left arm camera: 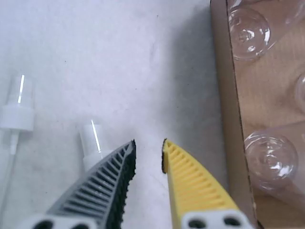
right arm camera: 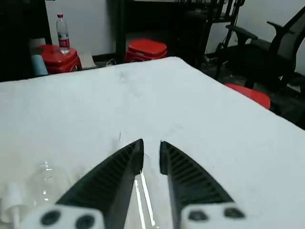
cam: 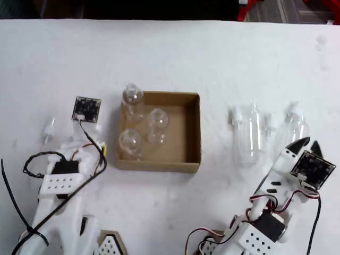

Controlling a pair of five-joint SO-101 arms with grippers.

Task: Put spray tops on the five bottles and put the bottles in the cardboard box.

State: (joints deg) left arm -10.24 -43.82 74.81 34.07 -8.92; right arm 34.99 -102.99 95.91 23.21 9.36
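Observation:
The cardboard box (cam: 191, 133) sits mid-table with three clear bottles standing in it, all without tops (cam: 133, 98) (cam: 157, 121) (cam: 130, 141). My left gripper (left arm camera: 148, 143) hovers over the table just left of the box (left arm camera: 224, 95), slightly open and holding nothing. One white spray top (left arm camera: 93, 140) lies beside its grey finger, and another spray top (left arm camera: 16, 109) lies farther out. Two more clear bottles (cam: 248, 133) (cam: 295, 126) lie right of the box with white spray tops loose beside them. My right gripper (cam: 310, 142) (right arm camera: 151, 145) is by the right-hand one, narrowly open and empty.
White table cloth (cam: 212, 58) covers the whole surface. Behind the table's far edge stand red stools (right arm camera: 145, 50) and a black chair (right arm camera: 267, 47). Cables (cam: 37, 159) trail from the left arm near the front edge.

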